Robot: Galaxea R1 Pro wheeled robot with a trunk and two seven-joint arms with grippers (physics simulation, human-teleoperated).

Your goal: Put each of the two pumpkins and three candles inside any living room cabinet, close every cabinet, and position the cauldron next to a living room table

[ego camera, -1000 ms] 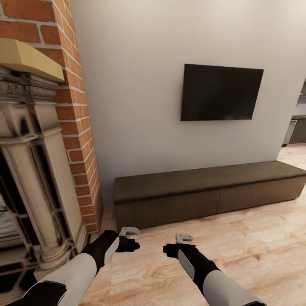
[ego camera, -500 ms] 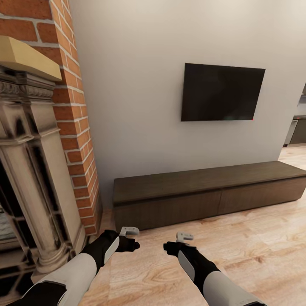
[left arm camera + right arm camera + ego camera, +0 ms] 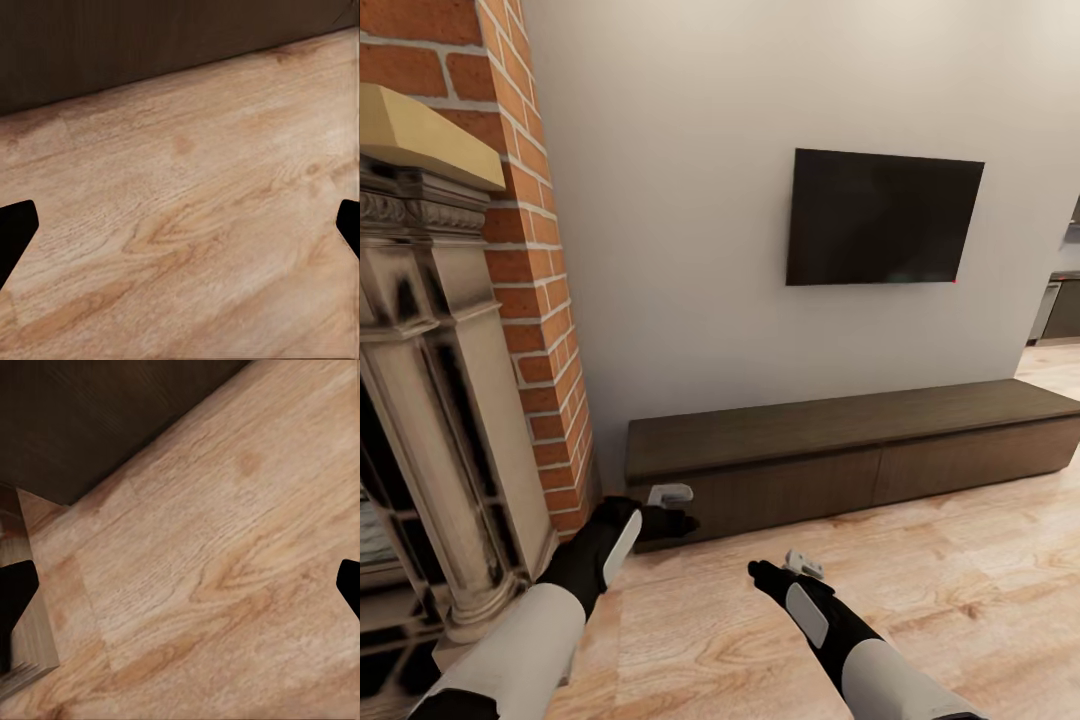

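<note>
Living room wall: cabinet (image 3: 850, 450), fronts flush, under dark television (image 3: 885, 218).
Brick fireplace (image 3: 455, 330) far left. Left gripper (image 3: 678, 518) near cabinet, right gripper (image 3: 775, 570) over floor (image 3: 960, 570); both spread, empty.

Wood floor (image 3: 960, 560), cabinet (image 3: 840, 470) on it (fronts apparently shut)

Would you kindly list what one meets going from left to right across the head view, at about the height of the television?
Fireplace surround → brick column → bare wall → television → kitchen appliance at the far right edge.
</note>
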